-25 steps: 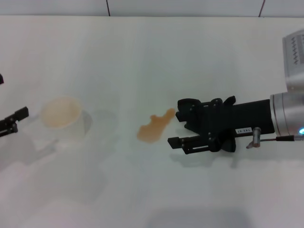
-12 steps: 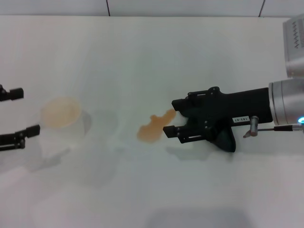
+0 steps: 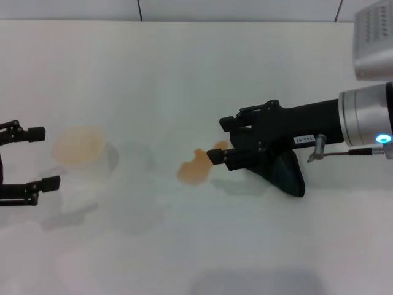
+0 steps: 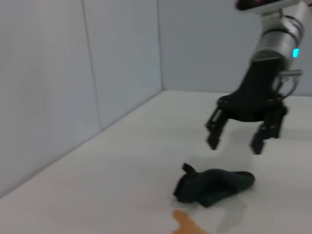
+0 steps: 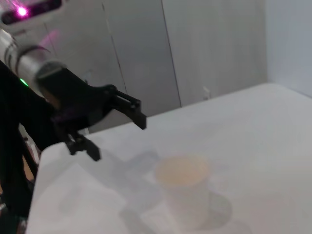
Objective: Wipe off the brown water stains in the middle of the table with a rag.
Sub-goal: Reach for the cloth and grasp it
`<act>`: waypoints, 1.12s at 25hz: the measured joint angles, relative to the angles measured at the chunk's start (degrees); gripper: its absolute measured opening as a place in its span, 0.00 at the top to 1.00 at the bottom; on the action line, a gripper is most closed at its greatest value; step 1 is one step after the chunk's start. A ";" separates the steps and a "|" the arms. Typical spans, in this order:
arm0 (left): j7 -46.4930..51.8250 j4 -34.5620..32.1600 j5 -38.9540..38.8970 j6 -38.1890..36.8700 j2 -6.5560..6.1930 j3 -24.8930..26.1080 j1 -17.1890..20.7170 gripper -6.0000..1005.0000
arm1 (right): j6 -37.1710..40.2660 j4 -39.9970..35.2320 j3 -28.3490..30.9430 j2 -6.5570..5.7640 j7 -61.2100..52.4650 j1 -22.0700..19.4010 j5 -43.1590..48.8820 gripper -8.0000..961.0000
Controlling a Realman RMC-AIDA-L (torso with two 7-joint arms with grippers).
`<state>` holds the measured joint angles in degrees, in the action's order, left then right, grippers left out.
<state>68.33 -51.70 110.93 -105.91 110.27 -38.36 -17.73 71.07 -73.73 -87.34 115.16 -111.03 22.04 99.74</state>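
The brown water stains form one orange-brown blotch in the middle of the white table; an edge of the brown water stains also shows in the left wrist view. The black rag lies crumpled on the table just right of the blotch. My right gripper hangs open above the rag, apart from it in the left wrist view, where the right gripper holds nothing. My left gripper stands open at the left edge, beside the cup.
A white cup with tan inside stands upright left of the stain, between the blotch and my left gripper; the cup is close in the right wrist view. A grey wall runs along the table's far edge.
The right gripper has moved left and farther back, and the rag now shows lying on the table under the arm. The left gripper has come in from the left edge toward the cup.
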 joint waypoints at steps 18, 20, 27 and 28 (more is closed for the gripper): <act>4.91 -4.28 2.05 -1.74 2.23 -0.05 0.14 0.13 | 8.65 -1.51 5.39 -0.10 -21.94 11.31 26.66 0.29; 4.93 -4.28 2.37 -1.60 2.49 -0.05 -0.13 0.13 | 10.43 -1.45 5.03 0.04 -24.60 13.62 30.84 0.29; 4.72 -3.98 3.03 -0.91 3.12 -0.05 -1.53 0.13 | 10.38 0.22 4.08 0.19 -25.66 15.68 34.00 0.30; 4.67 -3.96 3.29 -0.77 3.25 -0.05 -1.77 0.13 | 10.31 0.72 3.98 0.20 -25.76 15.74 34.14 0.30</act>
<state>73.00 -55.65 114.22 -106.68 113.52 -38.41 -19.50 81.38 -73.02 -83.36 115.36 -136.80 37.78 133.88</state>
